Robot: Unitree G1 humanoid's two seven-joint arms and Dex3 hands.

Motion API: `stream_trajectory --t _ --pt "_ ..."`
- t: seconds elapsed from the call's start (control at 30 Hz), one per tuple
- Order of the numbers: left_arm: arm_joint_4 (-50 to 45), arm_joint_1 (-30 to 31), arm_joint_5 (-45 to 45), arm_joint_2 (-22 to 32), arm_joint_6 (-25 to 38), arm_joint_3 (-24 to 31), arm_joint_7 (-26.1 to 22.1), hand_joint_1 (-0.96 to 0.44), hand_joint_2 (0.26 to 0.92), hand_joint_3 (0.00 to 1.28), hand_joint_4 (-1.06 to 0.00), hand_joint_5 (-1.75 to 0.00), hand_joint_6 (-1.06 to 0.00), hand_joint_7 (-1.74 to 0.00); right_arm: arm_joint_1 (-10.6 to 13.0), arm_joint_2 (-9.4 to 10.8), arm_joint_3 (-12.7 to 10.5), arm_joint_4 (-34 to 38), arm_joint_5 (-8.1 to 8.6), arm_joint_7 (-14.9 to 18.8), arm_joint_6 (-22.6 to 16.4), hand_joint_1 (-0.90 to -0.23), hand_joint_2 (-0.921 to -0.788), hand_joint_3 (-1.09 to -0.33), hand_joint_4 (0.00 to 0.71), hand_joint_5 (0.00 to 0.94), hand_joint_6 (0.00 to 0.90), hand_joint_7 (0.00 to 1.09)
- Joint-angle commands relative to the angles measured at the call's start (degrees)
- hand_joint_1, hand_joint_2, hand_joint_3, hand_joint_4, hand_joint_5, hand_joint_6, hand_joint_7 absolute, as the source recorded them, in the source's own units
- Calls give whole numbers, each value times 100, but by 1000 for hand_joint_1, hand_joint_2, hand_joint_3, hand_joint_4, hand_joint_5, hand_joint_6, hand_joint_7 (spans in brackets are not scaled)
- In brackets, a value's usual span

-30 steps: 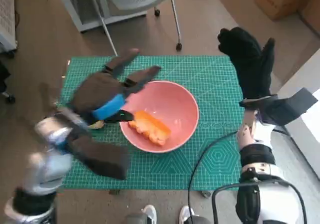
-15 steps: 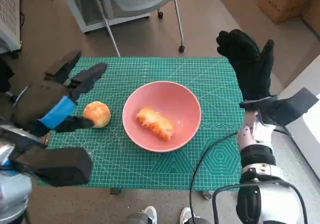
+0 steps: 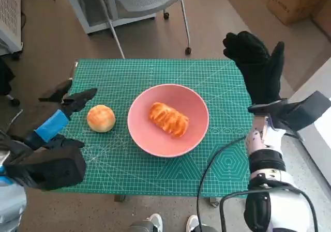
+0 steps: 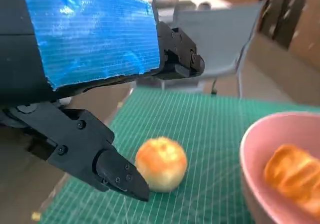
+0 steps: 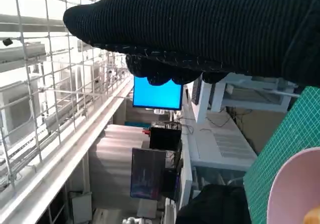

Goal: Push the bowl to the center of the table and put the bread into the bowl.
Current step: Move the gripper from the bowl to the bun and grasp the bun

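1. Now the left hand (image 3: 57,119) hangs off the table's left edge, fingers (image 4: 117,174) spread and holding nothing; a second ago it was over the bowl's rim with the loaf under its fingertips, and half a second ago it was already pulling clear.
2. Just beyond those fingers, a round bun (image 3: 101,118) sits on the green mat (image 3: 217,87), near the hand but not touching it, and apart from the bowl. A second ago the hand covered that spot, and the bun came into view as the arm drew back.
3. Further in, the pink bowl (image 3: 194,131) rests about mid-table, close to where it stood a second ago.
4. Inside it lies the bread (image 3: 169,119), an elongated orange-brown loaf, which has rolled from the bowl's near-left wall toward its middle and is free of any hand.
5. The right hand (image 3: 256,66) is raised over the mat's far right corner, much as before; its fingers look loosely spread with nothing in them.
6. By my reading, the task looks only partly done: bowl centred, loaf released inside, but the bun still on the mat.
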Motion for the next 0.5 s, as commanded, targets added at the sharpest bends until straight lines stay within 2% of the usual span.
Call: stream_trajectory --t 0.03,0.5 --pt "305 -137 21 83 21 -238 53 13 679 5 -3 -1 -244 0 -30 -48 0 105 -22 54 99 -674 -921 -749 112 0 268 0" --pt "1784 -791 126 8 -779 -1016 857 -62 679 2 -22 -5 -248 -4 -76 -118 -16 152 -59 9 93 -656 -921 -752 123 5 274 4"
